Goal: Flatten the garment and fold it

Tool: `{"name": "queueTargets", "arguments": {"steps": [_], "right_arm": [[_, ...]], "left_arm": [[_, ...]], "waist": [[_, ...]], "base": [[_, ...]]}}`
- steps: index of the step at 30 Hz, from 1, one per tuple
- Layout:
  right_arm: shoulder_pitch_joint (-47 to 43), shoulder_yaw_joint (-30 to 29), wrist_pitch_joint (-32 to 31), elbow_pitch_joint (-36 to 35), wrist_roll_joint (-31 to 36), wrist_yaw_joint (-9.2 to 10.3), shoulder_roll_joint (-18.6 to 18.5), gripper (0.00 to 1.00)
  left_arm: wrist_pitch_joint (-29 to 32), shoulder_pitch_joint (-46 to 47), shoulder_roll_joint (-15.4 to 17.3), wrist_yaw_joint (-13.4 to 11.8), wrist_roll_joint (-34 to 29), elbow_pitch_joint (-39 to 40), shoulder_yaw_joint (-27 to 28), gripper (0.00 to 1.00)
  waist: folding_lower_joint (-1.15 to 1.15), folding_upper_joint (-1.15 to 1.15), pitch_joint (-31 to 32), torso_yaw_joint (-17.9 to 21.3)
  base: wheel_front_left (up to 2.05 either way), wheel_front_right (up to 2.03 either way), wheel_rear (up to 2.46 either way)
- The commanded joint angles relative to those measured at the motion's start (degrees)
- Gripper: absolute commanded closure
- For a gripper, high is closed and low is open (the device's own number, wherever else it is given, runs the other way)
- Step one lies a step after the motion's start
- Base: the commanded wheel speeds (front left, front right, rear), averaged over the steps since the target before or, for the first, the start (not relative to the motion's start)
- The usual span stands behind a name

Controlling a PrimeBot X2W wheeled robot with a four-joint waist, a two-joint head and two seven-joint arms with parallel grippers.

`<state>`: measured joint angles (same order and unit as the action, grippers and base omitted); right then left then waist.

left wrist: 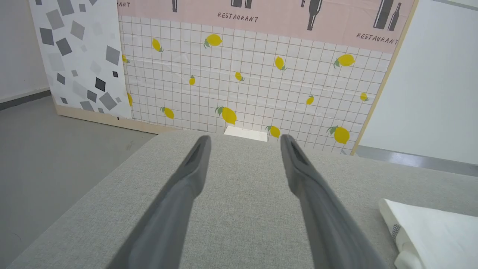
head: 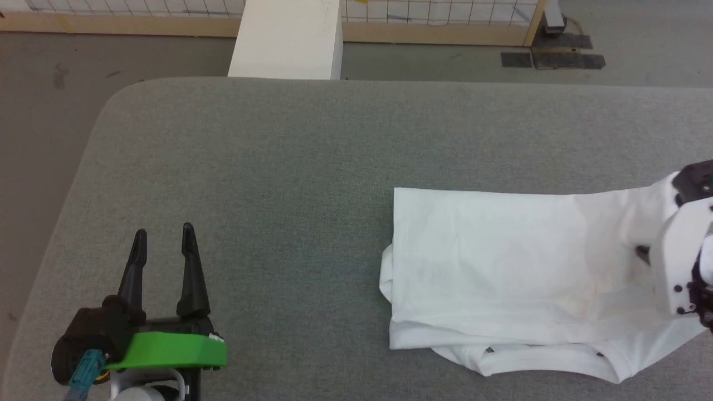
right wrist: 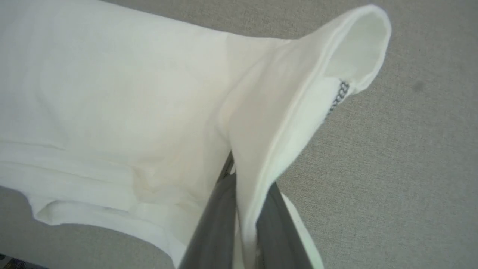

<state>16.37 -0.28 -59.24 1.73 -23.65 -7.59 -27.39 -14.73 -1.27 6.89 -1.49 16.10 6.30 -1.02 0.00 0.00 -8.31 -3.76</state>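
Now pinching a lifted edge of the white T-shirt (head: pixel 501 262) with the right gripper (right wrist: pixel 248 183), clamped tight. Lying partly folded on the right side of the grey table (head: pixel 278 139). Off left, spread wide, the left gripper (head: pixel 164 234).

The head view looks steeply down on the grey table (head: pixel 278 139), with the floor (head: pixel 44 83) and the foot of the tiled wall (head: pixel 445 11) at its top edge. The left wrist view sits low, facing level along the left claw (left wrist: pixel 244 137) toward that tiled wall, and shares the T-shirt (left wrist: pixel 429 231) edge with the head view. The right wrist view peers along the right claw (right wrist: pixel 248 175), close against the same T-shirt.
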Motion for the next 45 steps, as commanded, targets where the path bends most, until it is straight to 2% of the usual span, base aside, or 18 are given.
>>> {"name": "queueTargets", "arguments": {"steps": [1,5,10,15,25,30,31,32,37,41,45], "right_arm": [[-1.1,1.19,-1.65,-3.0,-1.41,0.1,-0.01,1.0],[-0.98,4.72,-4.28,-9.21,-3.19,0.1,0.66,1.0],[1.42,10.65,-4.64,-9.68,-4.21,0.1,3.94,1.0],[5.3,16.01,-1.94,-4.75,-4.44,0.1,8.01,1.0],[10.71,21.83,4.14,7.84,-2.99,0.1,14.09,1.0],[11.91,23.79,6.41,13.32,-1.75,0.1,14.99,1.0],[12.21,24.3,6.88,14.19,-1.59,0.1,15.01,0.72],[12.44,24.49,7.52,14.69,-1.59,0.1,15.12,0.0],[13.99,25.88,11.05,14.65,-3.03,0.1,16.45,0.0],[15.19,27.81,13.5,10.91,-5.84,0.1,17.54,0.0],[15.17,25.87,16.49,6.89,-7.32,0.1,17.75,0.0]], "left_arm": [[-0.27,-0.72,-0.42,0.43,-0.3,0.0,-0.11,0.0],[-0.27,-0.92,-0.76,0.73,-0.29,-0.11,-0.4,0.0],[-0.27,-0.65,-1.11,1.27,-0.28,-0.38,-0.9,0.0],[-0.27,-0.13,-1.54,1.72,-0.28,-0.65,-1.49,0.0],[-0.27,0.66,-2.59,2.12,-0.06,-1.26,-2.13,0.0],[-0.27,0.93,-2.99,2.25,0.02,-1.49,-2.08,0.0],[-0.27,0.97,-3.07,2.27,0.02,-1.57,-2.09,0.0],[-0.27,0.99,-3.12,2.29,0.04,-1.64,-2.04,0.0],[-0.27,0.85,-3.3,2.49,-0.08,-1.85,-1.58,0.0],[-0.27,0.31,-3.38,2.62,-0.41,-1.85,-1.06,0.0],[-0.27,-0.14,-3.36,2.76,-0.72,-1.68,-0.62,0.0]], "waist": [[0.0,0.0,0.42,-0.07],[0.0,0.0,0.49,-0.46],[0.0,0.0,-0.06,-1.52],[0.0,0.0,-1.28,-3.39],[0.0,0.0,-3.69,-7.11],[0.0,0.0,-3.94,-7.72],[0.0,0.0,-3.94,-7.75],[0.0,0.0,-3.9,-7.73],[0.0,0.0,-3.19,-6.87],[0.0,0.0,-1.7,-5.12],[0.0,0.0,-0.61,-3.6]], "base": [[0.0,0.0,0.0],[0.0,0.0,0.0],[0.0,0.0,0.0],[0.0,0.0,0.0],[0.0,0.0,0.0],[0.0,0.0,0.0],[0.0,0.0,0.0],[0.0,0.0,0.0],[0.0,0.0,0.0],[0.0,0.0,0.0],[0.0,0.0,0.0]]}}
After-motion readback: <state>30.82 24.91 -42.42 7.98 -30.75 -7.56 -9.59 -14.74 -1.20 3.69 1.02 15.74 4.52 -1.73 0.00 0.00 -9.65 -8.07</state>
